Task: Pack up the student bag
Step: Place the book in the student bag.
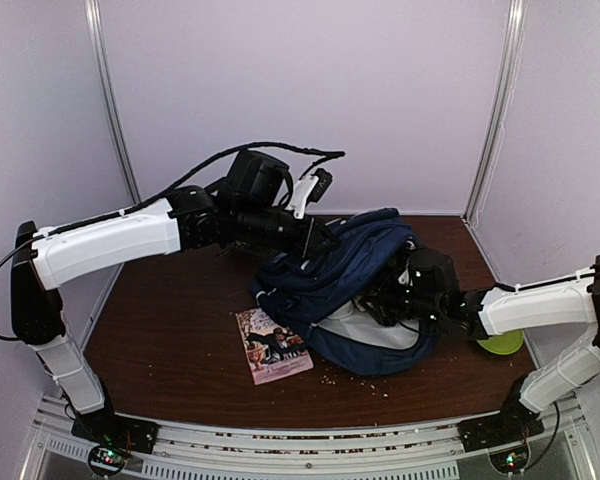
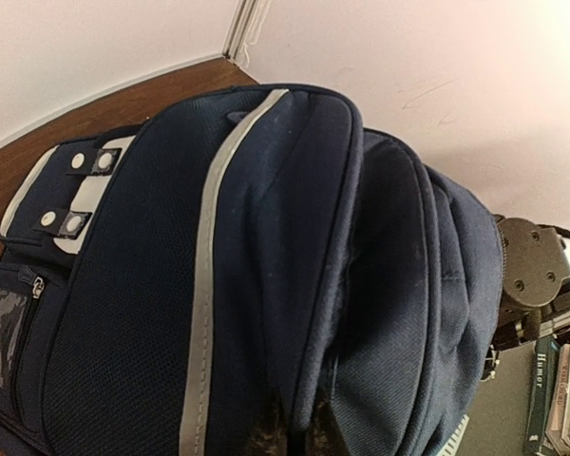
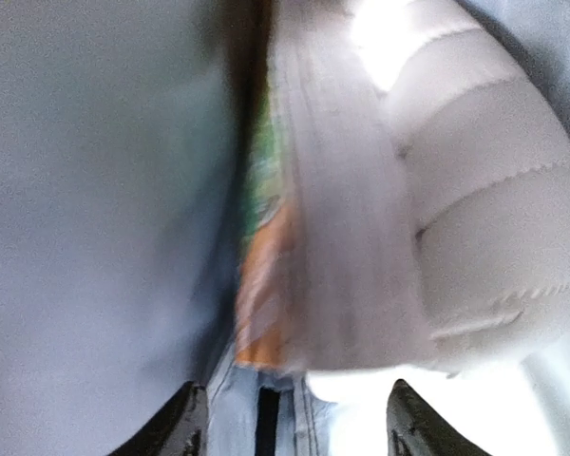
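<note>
Slumping is the danger: on the worktop, the student bag stays open only because the left hand is clamped on its top fabric. If that slips, the mouth would fall onto the right hand, fingers apart inside. The book just beside the bag could get knocked.

You are looking at a large navy-blue cloth backpack filling the left wrist view: matt and coarse-woven, with a smoother grey tape stripe. At the right of the right wrist frame, a pale padded pouch looks soft and quilted. Lower centre in the overhead view, the small paperback book has a glossy paper cover. It lies on the dark brown wood-look tabletop, which is smooth with a faint sheen.
</note>
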`<act>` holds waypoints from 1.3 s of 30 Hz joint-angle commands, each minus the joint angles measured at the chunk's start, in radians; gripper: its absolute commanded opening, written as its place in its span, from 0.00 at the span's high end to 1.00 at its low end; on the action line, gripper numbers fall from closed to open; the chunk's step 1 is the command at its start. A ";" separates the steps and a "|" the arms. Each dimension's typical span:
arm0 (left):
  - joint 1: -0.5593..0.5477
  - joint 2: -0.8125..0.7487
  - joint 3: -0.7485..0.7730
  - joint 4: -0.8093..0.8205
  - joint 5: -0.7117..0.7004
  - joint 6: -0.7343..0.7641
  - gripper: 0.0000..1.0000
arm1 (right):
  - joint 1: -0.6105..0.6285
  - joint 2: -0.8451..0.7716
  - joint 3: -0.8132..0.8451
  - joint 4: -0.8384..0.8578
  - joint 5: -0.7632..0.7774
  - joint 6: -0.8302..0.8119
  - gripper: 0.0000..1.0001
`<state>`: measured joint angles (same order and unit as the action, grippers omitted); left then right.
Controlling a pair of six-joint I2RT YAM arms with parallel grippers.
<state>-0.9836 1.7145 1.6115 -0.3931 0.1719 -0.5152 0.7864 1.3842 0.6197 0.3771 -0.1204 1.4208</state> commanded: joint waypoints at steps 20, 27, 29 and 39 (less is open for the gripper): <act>-0.006 -0.100 -0.033 0.237 0.009 -0.009 1.00 | 0.039 0.030 0.045 0.115 0.180 0.025 1.00; 0.000 -0.129 -0.033 0.231 -0.031 0.040 1.00 | 0.029 -0.089 0.064 -0.088 -0.016 -0.123 1.00; 0.006 -0.137 -0.034 0.239 -0.026 0.050 1.00 | 0.023 -0.140 0.049 -0.148 -0.034 -0.164 1.00; 0.006 -0.143 0.000 0.241 0.124 0.090 1.00 | -0.033 -0.058 0.069 -0.060 -0.215 -0.133 1.00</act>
<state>-0.9756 1.6604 1.5589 -0.3721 0.1921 -0.4549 0.7654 1.2556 0.6426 0.2214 -0.2279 1.2869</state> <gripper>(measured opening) 0.041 0.151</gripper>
